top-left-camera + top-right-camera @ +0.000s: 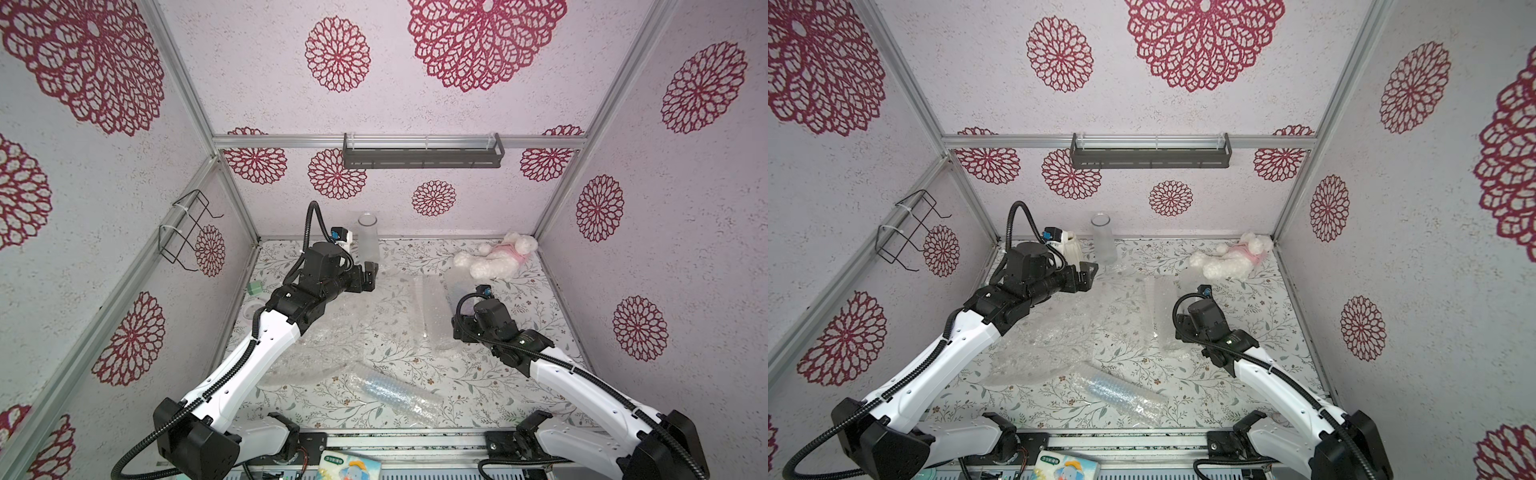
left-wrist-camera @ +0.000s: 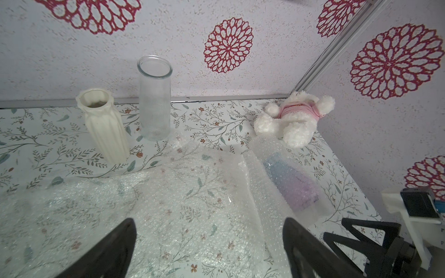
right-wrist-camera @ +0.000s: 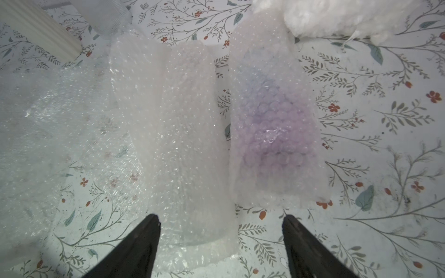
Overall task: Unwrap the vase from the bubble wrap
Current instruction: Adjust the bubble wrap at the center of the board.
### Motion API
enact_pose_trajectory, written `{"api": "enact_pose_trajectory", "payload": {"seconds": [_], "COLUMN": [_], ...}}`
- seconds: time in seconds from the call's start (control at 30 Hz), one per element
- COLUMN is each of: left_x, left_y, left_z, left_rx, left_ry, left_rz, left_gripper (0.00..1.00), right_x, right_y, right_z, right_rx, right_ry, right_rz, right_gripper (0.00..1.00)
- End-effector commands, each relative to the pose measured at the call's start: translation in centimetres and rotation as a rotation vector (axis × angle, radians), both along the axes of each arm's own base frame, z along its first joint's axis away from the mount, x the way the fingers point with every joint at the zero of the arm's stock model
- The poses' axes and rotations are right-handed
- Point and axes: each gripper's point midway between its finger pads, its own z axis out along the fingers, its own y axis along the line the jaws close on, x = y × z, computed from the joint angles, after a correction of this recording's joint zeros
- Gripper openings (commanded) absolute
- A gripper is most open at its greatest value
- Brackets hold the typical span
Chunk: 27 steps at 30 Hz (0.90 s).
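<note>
Purple and blue show dimly through the bubble wrap [image 3: 272,115], a closed roll lying toward the back right of the table [image 1: 478,382]. The vase [image 2: 292,185] inside is only a blur, its outline unreadable. A loose flap [image 3: 168,125] of wrap lies just beside it. The right gripper [image 3: 220,217] hangs at the roll's near end, fingers spread wide and empty; in both top views its own wrist hides them and most of the roll. The left gripper [image 2: 209,221], also wide open and empty, is above a flat sheet [image 1: 332,332]. A second roll [image 1: 395,390] near the front hides something pale blue. At the back, the left arm half covers a cream vase [image 2: 106,127] beside a glass vase [image 2: 155,101]. The right wrist view cuts off the plush toy [image 2: 293,120].
</note>
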Motion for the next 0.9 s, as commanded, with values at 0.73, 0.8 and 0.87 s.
{"api": "enact_pose_trajectory", "payload": {"seconds": [0.73, 0.8, 0.87], "left_x": [-0.3, -0.3, -0.1], "left_y": [-0.8, -0.9, -0.7], "left_z": [-0.2, -0.2, -0.2], "left_rx": [-0.031, -0.038, -0.048], "left_ry": [0.011, 0.007, 0.013], "left_rz": [-0.032, -0.036, -0.033], "left_gripper": [0.97, 0.97, 0.97], "right_x": [2.2, 2.3, 2.4], "right_y": [1.7, 2.7, 3.8], "right_z": [0.9, 1.6, 2.1], "right_rx": [0.032, 0.042, 0.03], "right_ry": [0.048, 0.036, 0.025], "right_rz": [0.074, 0.093, 0.11], "right_gripper": [0.8, 0.8, 0.8]}}
